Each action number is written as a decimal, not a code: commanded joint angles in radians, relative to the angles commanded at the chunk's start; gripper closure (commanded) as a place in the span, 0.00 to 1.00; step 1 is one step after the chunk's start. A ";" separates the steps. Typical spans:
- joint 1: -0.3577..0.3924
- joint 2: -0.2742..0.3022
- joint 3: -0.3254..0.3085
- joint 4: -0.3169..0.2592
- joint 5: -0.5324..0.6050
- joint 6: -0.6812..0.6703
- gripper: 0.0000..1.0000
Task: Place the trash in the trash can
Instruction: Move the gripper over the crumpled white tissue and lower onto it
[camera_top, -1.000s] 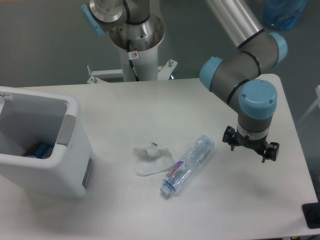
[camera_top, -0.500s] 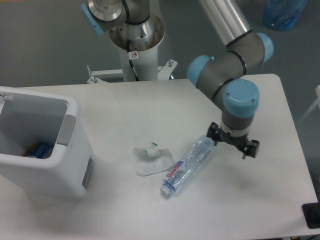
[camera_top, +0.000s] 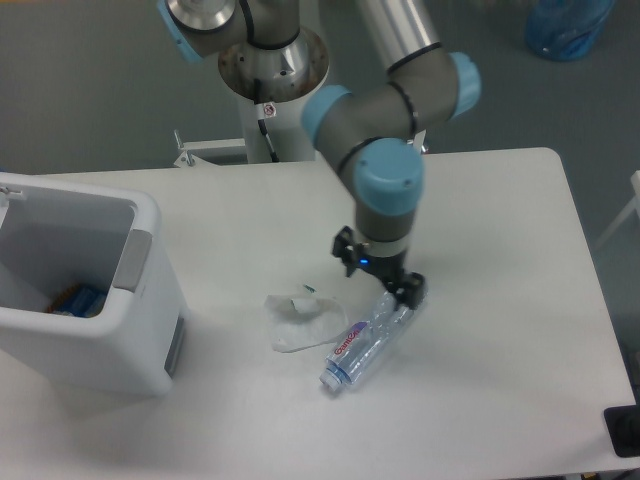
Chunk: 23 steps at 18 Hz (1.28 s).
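White tabletop (camera_top: 250, 215) fills most of our view, with a grey floor behind it and the arm's pedestal at the far edge. Our claw (camera_top: 381, 277) hangs over the upper end of the water bottle (camera_top: 364, 339), which lies on its side and runs down and to the left from beneath the claw, cap end farthest from it. Just to the claw's lower left sits the crumpled white wad (camera_top: 301, 320), touching or nearly touching the bottle's label end. Far to the claw's left stands the trash can (camera_top: 80, 290), open-topped, with something blue and orange already at its bottom. We judge the step in hand to be passing over the bottle on the way to the crumpled wad. To do it well we would centre the fingers across the wad, descend squarely, and close gently, since it will likely buckle and may slip. We should also keep clear of the bottle so it is not dragged along. We can tell that the claw's fingers are spread. Compared with half a second ago, the claw has swung leftward from beside the bottle's end to above it; bottle, wad and can lie unmoved.
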 joint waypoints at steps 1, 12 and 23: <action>-0.015 -0.002 -0.002 0.000 0.000 0.000 0.00; -0.098 -0.083 -0.008 0.051 0.002 -0.044 0.55; -0.092 -0.046 0.005 0.034 -0.003 -0.041 1.00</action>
